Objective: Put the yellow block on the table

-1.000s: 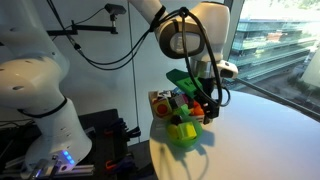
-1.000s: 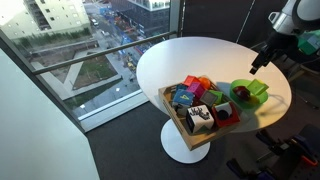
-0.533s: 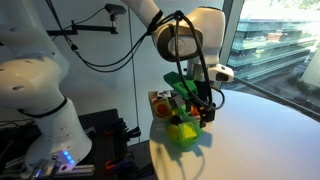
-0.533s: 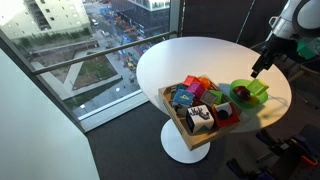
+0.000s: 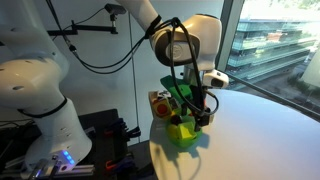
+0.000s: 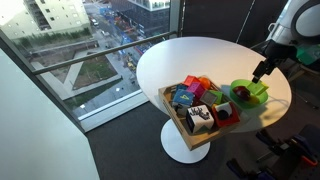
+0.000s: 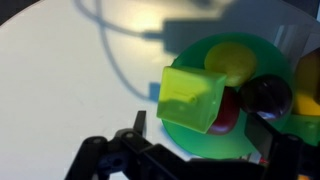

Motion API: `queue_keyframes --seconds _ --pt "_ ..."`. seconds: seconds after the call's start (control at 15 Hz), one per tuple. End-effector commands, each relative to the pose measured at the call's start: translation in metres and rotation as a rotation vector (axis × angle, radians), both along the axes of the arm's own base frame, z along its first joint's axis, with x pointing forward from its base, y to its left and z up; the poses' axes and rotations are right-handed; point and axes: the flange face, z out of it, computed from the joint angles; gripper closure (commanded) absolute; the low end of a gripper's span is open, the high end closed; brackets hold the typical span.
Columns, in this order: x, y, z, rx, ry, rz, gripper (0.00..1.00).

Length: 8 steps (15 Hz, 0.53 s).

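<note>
Pincer point(image 7: 200, 140) (jaws apart) hovers over yellow block point(image 7: 192, 98) in green bowl point(image 7: 190, 52).

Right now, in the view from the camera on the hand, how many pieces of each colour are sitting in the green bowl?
Yellow: 2 (yellow block, yellow round piece)
Red: 1 (small red piece)
Dark maroon: 1 (dark round piece)
Total: 4 in the green bowl; the orange thing is cut off by the frame edge and not counted.
</note>
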Motion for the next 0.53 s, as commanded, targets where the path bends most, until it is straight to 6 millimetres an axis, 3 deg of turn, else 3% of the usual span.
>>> queue_keyframes --seconds 0.0,0.47 --pt "-0.001 -0.003 -0.004 -0.024 0.018 -0.016 0.0" --pt "-0.002 -0.003 -0.018 -0.048 0.055 -0.018 0.0"
